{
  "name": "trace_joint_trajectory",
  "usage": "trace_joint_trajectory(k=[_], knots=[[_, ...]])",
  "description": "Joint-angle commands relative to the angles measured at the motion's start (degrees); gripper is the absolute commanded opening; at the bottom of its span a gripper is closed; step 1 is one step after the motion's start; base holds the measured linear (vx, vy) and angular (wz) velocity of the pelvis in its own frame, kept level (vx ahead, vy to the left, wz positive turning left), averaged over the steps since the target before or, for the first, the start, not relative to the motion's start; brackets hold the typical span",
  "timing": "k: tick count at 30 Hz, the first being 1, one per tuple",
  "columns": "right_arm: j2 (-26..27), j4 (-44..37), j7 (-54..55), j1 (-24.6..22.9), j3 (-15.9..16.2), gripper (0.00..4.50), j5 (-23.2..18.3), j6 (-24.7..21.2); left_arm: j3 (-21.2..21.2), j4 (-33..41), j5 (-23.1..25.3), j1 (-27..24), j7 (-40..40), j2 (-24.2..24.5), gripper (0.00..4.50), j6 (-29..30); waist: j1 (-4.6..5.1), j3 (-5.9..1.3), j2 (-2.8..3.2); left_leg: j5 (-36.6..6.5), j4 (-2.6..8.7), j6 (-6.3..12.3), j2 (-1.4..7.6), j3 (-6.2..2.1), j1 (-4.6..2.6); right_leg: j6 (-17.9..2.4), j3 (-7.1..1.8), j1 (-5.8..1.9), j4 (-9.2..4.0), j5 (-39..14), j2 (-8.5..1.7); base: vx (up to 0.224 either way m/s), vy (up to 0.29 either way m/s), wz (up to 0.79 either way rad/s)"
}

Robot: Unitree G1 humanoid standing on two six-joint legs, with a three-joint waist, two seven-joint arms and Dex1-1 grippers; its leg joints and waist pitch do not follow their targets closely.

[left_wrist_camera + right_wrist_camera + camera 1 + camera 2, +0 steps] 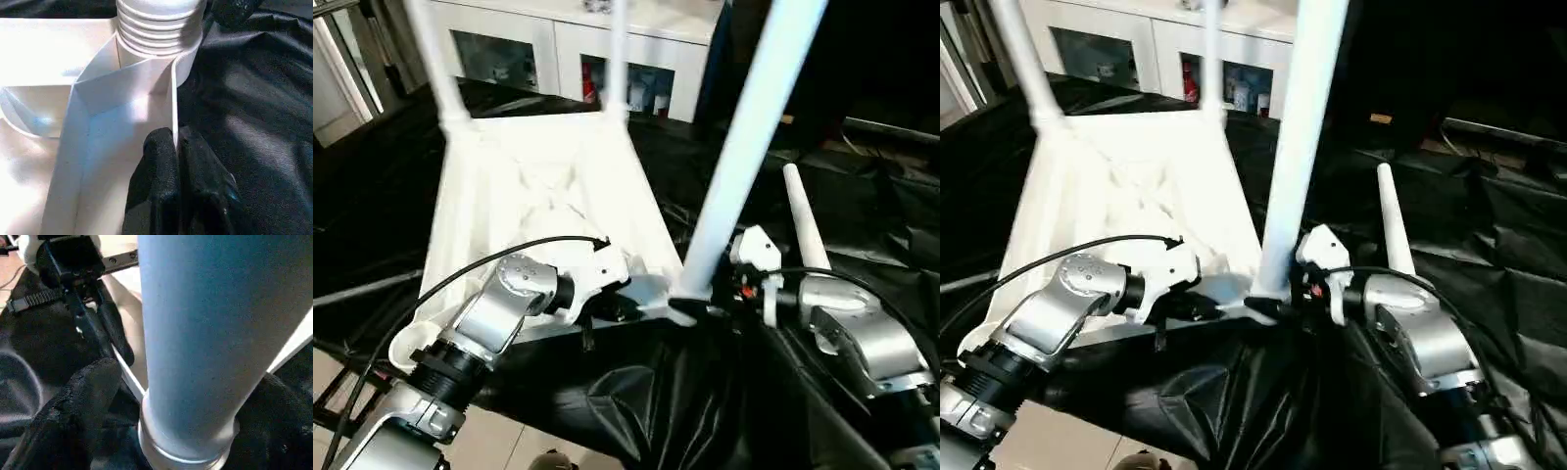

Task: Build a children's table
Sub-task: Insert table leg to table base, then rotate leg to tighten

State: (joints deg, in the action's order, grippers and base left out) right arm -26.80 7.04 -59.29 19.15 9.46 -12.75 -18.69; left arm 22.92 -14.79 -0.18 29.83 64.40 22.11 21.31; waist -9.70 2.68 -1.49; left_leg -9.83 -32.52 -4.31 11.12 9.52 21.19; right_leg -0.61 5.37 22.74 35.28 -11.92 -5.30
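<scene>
- We see the tabletop [543, 196] lying upside down on the black cloth [705, 392].
- The left claw [175, 147] is clamped on the tabletop's near rim (one finger each side).
- The right claw [161, 401] stands open around the near corner leg [744, 147].
- A loose leg [803, 220] lies beside it.

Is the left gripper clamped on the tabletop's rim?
Yes, the left gripper has its black fingers pinched on either side of the tabletop's thin wall.
</scene>
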Motion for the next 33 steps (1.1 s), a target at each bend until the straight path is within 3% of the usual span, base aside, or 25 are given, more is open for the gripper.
trace_joint_trajectory(k=[1, 12, 16, 20, 22, 24, 25, 26, 27, 28, 29, 30, 31, 33], knots=[[0.53, -0.25, -0.86, -0.43, 2.24, 3.37, 0.28, -0.89, 0.51, 3.92, -1.78, 0.93, 1.17, -1.29, 0.0, -2.09, 0.3, -3.51, -0.39, -6.85, 3.14, 2.6, 2.22, -0.17, -0.63, -11.29, -3.25, -3.36, -3.49, -1.87, -3.56, 0.0, 0.0, 0.0], [1.5, 1.41, 0.65, -0.76, 3.05, 2.46, 1.35, -0.55, 0.33, 2.94, -1.47, 1.01, 0.95, -1.22, 0.0, -2.55, 0.22, -3.72, -0.33, -5.63, 2.81, 3.07, 2.07, -0.17, -0.54, -11.79, -3.2, -3.5, -3.13, 0.03, -3.48, 0.0, 0.0, 0.0], [1.99, 1.57, 0.86, -1.09, 2.92, 2.33, 1.0, -0.88, 0.26, 2.74, -1.49, 1.07, 1.01, -1.17, 0.0, -2.48, 0.25, -3.74, -0.2, -5.96, 2.8, 2.88, 2.08, -0.19, -0.57, -11.9, -3.16, -3.46, -3.11, 0.08, -3.41, 0.0, 0.0, 0.0], [5.49, 4.4, 5.57, -1.58, 0.55, 2.11, 0.53, -1.31, -1.07, 0.54, -1.19, 2.42, -2.89, -3.51, 0.0, -0.23, 0.32, -3.7, -0.15, -6.92, 2.84, 2.38, 2.12, -0.19, -0.56, -11.95, -3.22, -3.36, -3.16, -1.13, -3.51, 0.0, 0.0, 0.0], [6.02, 4.94, 6.6, -1.55, 0.25, 2.07, 0.7, -1.35, -1.32, 0.04, -1.01, 2.76, -3.86, -4.01, 0.0, 0.3, 0.4, -3.51, -0.2, -8.53, 2.98, 1.54, 2.01, -0.21, -0.53, -11.65, -3.18, -3.39, -3.51, -3.9, -3.55, 0.0, 0.0, 0.0], [7.86, 6.56, 10.2, -1.42, -0.6, 2.07, 1.4, -1.21, -1.98, -2.06, -0.34, 4.02, -6.81, -5.69, 0.0, 0.86, 0.57, -3.16, -0.2, -11.86, 3.29, 0.42, 2.03, -0.21, -0.76, -9.94, -3.24, -3.1, -4.3, -10.56, -3.66, 0.0, 0.0, 0.0], [11.16, 9.17, 16.33, -0.98, -2.25, 2.06, 2.06, -1.64, -3.65, -6.2, 0.6, 6.43, -13.02, -9.03, 0.0, 1.72, 0.64, -3.03, -0.19, -14.15, 3.5, -0.24, 2.04, -0.31, -0.89, -8.9, -3.18, -3.04, -4.79, -14.81, -3.82, 0.0, 0.0, 0.0], [11.16, 9.17, 16.33, -0.98, -2.25, 2.06, 2.06, -1.64, -3.65, -6.2, 0.6, 6.43, -13.02, -9.03, 0.0, 1.72, 0.87, -2.87, -0.22, -15.02, 3.53, -0.52, 1.92, -0.17, -0.94, -8.25, -3.22, -2.75, -5.06, -16.87, -3.66, 0.0, 0.0, 0.0], [14.13, 11.21, 21.68, -0.35, -3.62, 2.05, 2.58, -2.14, -5.27, -9.77, 1.05, 8.59, -18.43, -11.94, 0.0, 2.58, 0.86, -2.9, -0.07, -17.02, 3.63, -1.54, 1.97, -0.5, -1.36, -7.52, -3.1, -2.65, -5.38, -20.29, -3.93, 0.0, 0.0, 0.0], [15.43, 11.9, 23.86, -0.05, -4.15, 2.05, 2.76, -2.72, -5.91, -11.09, 1.04, 9.42, -20.46, -13.17, 0.0, 3.08, 1.15, -2.66, -0.24, -17.66, 3.75, -1.68, 1.78, -0.42, -1.16, -6.72, -3.08, -2.64, -5.73, -22.22, -3.78, -0.054, 0.004, 0.0], [17.44, 13.0, 27.11, 0.51, -4.76, 2.04, 3.12, -3.24, -6.75, -12.98, 0.96, 10.63, -23.27, -15.05, 0.0, 3.75, 1.24, -2.71, -0.14, -19.32, 3.81, -2.31, 1.86, -0.62, -1.57, -5.96, -2.95, -2.44, -6.06, -25.08, -4.01, 0.0, 0.0, 0.0], [19.65, 14.32, 30.51, 1.25, -5.56, 2.04, 3.51, -3.67, -7.54, -14.93, 0.98, 11.84, -26.33, -16.98, 0.0, 4.27, 1.43, -2.76, 0.14, -20.14, 3.85, -2.61, 1.87, -0.82, -1.64, -5.35, -2.88, -2.41, -6.26, -26.41, -4.13, 0.0, 0.0, 0.0], [19.65, 14.32, 30.51, 1.25, -5.56, 2.04, 3.51, -3.67, -7.54, -14.93, 0.98, 11.84, -26.33, -16.98, 0.0, 4.27, 1.69, -2.88, -0.09, -19.95, 3.99, -2.54, 1.8, -1.01, -1.36, -4.71, -2.69, -2.77, -6.37, -26.58, -4.14, 0.0, 0.0, 0.0], [23.79, 17.54, 36.79, 3.49, -6.78, 2.04, 4.15, -4.03, -7.91, -18.33, 1.45, 13.8, -30.73, -20.17, 0.0, 4.3, 1.86, -3.13, 0.0, -18.32, 4.13, -2.25, 1.83, -0.99, -1.13, -4.73, -2.78, -2.88, -6.26, -23.41, -4.07, 0.0, 0.0, 0.0]])
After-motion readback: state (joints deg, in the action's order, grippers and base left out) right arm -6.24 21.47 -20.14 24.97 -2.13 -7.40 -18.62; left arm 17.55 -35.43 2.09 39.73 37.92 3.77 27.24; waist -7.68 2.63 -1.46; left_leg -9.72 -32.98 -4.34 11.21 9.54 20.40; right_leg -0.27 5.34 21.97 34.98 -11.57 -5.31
